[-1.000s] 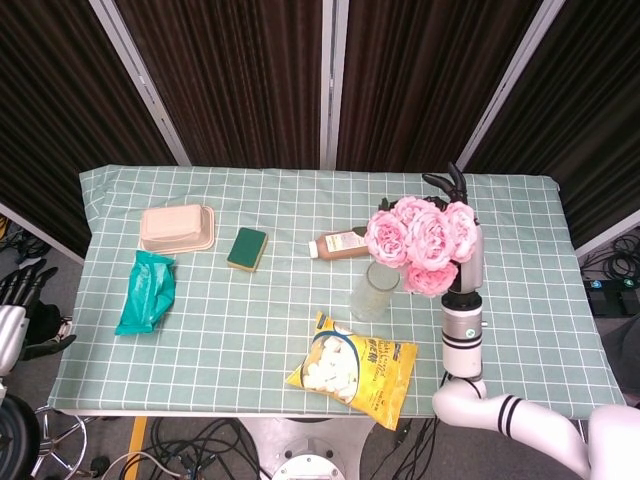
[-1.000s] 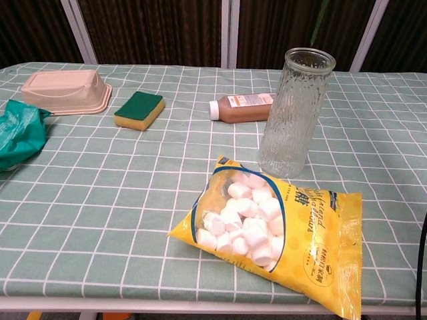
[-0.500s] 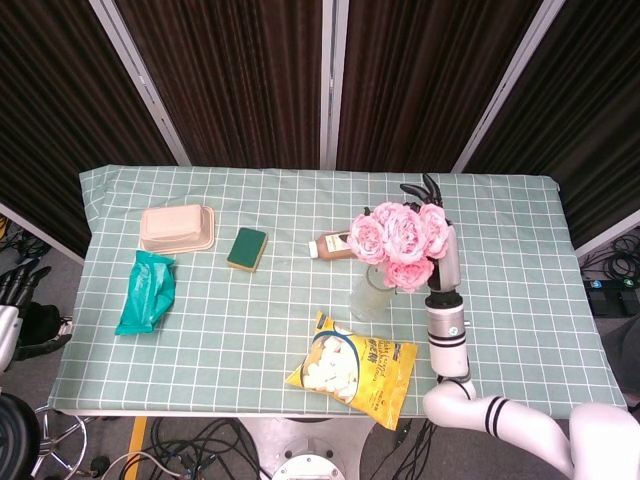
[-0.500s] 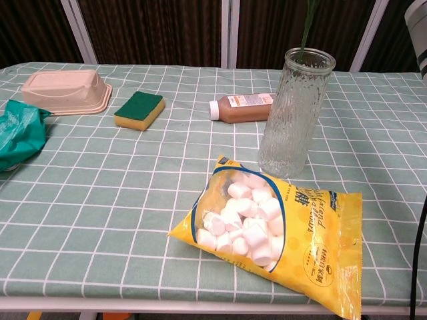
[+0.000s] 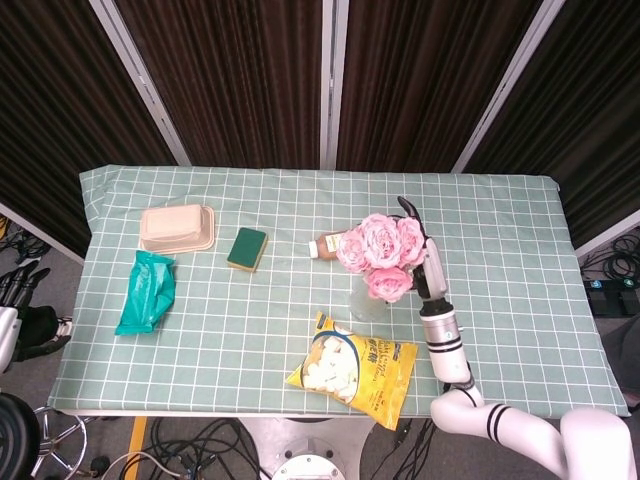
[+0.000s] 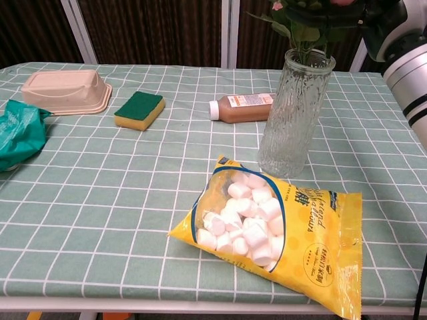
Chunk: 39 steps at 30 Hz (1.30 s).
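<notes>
Above the vase [image 6: 294, 110], the right hand [image 5: 425, 262] grips a bunch of pink roses [image 5: 376, 253], fingers closed round the stems, which enter the vase's mouth. Left of the vase, off the surface's [image 5: 520, 260] edge, the left hand [image 5: 20, 290] hangs with fingers spread, holding nothing. Before the vase lies a yellow marshmallow bag [image 6: 273, 230]; behind it a brown bottle [image 6: 241, 107]; further left a sponge [image 6: 139, 109], a beige box [image 6: 65, 90] and a green packet [image 6: 20, 137]. Dark curtains [image 5: 240, 70] stand behind.

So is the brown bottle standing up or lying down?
Lying down. The brown bottle rests on its side on the table behind the glass vase, white cap pointing left.
</notes>
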{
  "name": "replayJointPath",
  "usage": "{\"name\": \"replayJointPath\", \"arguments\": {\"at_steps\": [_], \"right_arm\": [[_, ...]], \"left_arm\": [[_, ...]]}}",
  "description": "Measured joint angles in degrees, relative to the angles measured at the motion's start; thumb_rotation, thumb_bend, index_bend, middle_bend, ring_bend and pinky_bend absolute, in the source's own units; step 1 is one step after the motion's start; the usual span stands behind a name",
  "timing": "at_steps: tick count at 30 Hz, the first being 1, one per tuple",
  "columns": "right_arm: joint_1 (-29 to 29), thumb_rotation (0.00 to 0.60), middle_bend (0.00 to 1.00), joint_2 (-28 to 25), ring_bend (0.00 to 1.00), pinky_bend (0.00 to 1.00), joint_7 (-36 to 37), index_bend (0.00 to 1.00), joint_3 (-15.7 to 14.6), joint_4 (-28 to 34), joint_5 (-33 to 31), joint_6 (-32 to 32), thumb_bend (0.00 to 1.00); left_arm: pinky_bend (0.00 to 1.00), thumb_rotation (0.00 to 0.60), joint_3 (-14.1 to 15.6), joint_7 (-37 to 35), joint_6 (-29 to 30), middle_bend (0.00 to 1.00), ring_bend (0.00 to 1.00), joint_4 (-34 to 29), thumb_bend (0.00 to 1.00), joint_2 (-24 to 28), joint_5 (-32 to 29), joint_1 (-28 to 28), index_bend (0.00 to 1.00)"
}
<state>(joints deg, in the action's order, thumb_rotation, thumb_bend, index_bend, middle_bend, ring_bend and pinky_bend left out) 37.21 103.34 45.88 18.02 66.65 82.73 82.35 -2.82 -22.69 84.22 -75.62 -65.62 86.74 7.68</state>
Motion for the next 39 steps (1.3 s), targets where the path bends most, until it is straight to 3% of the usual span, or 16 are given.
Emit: {"name": "replayJointPath", "arguments": {"at_steps": [5,13,19,25,29,35,39], "right_arm": [[-1.48,0.600,0.15,-1.91,0.00,0.00,0.31,0.01,-1.16,1.15,0.60,-0.19,0.00],[-6.98,0.600,0.13,-6.48,0.00,0.00,-0.01,0.00,-3.04,4.38,1.14,3.59,0.00],[-11.86,0.600,0.11,-13.26,0.00,0.00,-4.05,0.00,-6.70,5.79,0.92,3.81,0.00],[-15.52,0.600,0.05,-19.32,0.00,0.00,-15.86,0.00,-10.42,7.44,-0.24,1.86,0.00],[-17.99,0.600,0.02,-22.40,0.00,0.00,-28.84,0.00,-11.97,9.77,-2.67,0.97,0.00],[-21.56,0.600,0.01,-26.45,0.00,0.00,-45.93,0.00,-12.61,14.33,-7.96,0.66,0.01],[-23.42,0.600,0.01,-27.99,0.00,0.00,-53.32,0.00,-12.43,15.51,-10.86,1.09,0.02]], "left_arm": [[0.06,0.600,0.03,0.14,0.07,0.00,0.00,-0.19,0.01,0.01,0.15,0.00,0.09],[0.06,0.600,0.03,0.64,0.01,0.00,0.00,-0.73,0.01,0.17,0.38,0.16,0.09],[0.06,0.600,-0.03,1.34,-0.18,0.00,0.00,-1.61,0.01,0.46,0.49,0.41,0.09],[0.06,0.600,-0.23,1.75,-0.59,0.00,0.00,-2.37,0.01,0.84,0.06,0.56,0.09],[0.06,0.600,-0.10,1.76,-1.07,0.00,0.00,-2.31,0.01,0.65,0.13,0.78,0.09],[0.06,0.600,-0.01,1.63,-0.96,0.00,0.00,-1.95,0.01,0.33,0.30,0.79,0.09],[0.06,0.600,0.26,1.41,-0.84,0.00,0.00,-1.61,0.01,0.07,0.36,0.54,0.09]]}}
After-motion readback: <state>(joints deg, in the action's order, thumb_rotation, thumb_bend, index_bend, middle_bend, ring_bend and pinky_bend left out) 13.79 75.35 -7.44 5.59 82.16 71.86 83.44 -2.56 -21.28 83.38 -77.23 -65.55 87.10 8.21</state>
